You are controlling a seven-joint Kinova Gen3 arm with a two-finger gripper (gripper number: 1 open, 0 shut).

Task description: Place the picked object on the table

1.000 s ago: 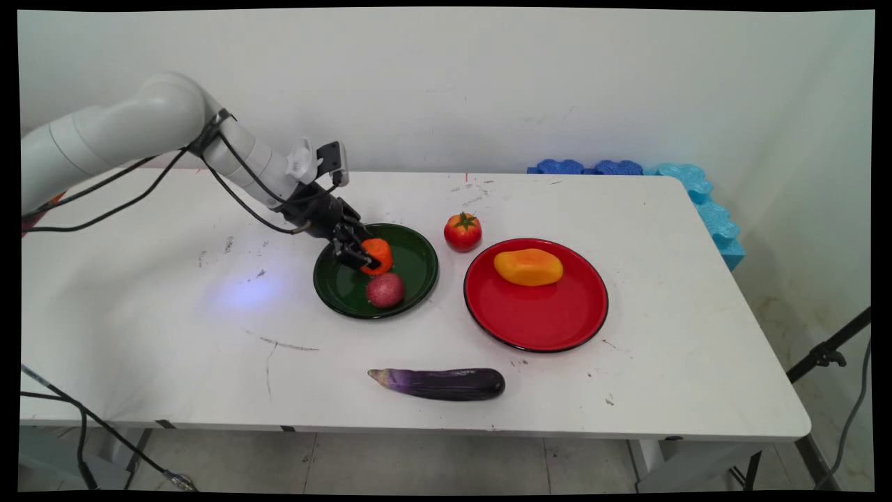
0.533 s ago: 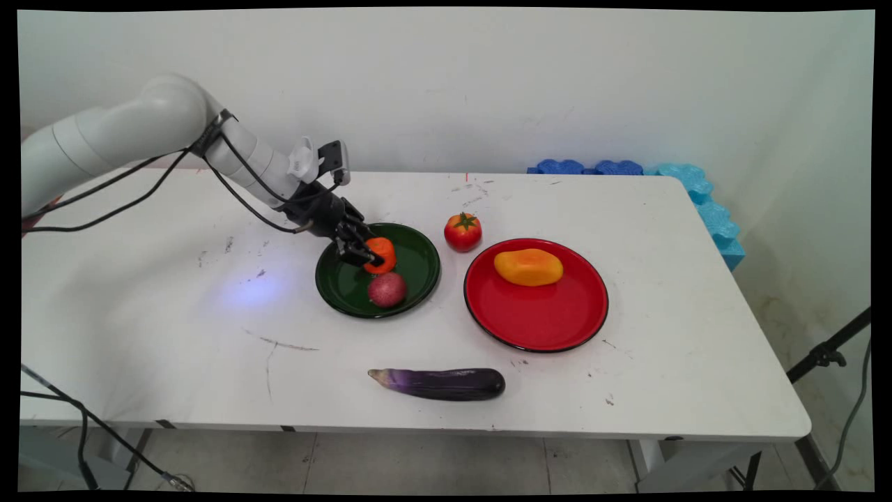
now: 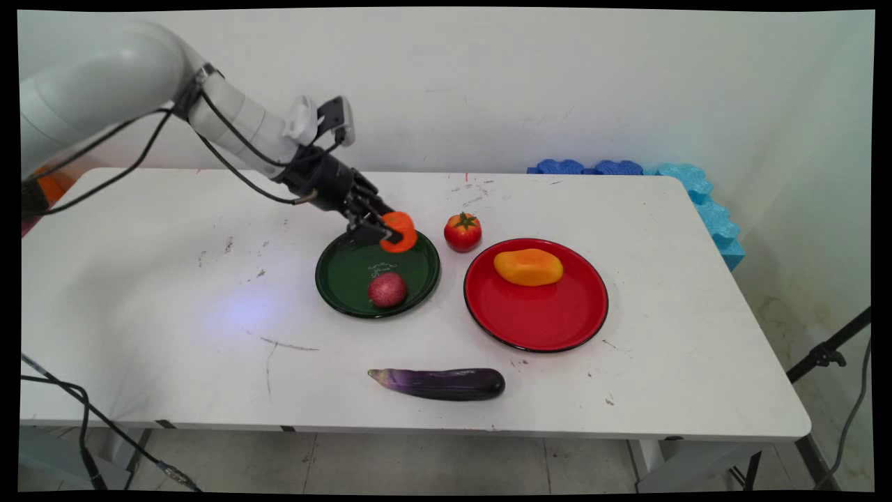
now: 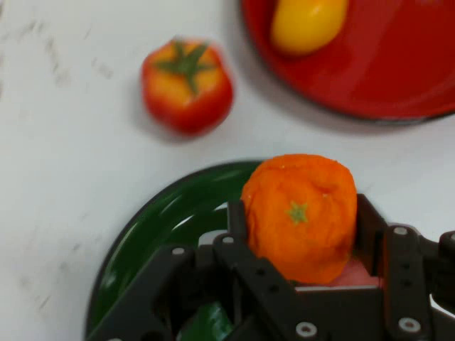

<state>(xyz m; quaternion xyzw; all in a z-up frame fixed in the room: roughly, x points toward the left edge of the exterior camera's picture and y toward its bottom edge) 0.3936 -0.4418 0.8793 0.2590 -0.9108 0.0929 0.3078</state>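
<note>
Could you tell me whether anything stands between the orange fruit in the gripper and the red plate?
The gripper holds the orange fruit above the green plate's far rim. The tomato stands on the table between it and the red plate, toward that plate's far left side. Nothing else visible intervenes.

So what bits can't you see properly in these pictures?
- Orange: its sides, covered by the gripper fingers in both views.
- Green plate: hand view, cut off at the bottom, partly behind the linkage.
- Red plate and yellow fruit: hand view, cut off at the top edge.
</note>
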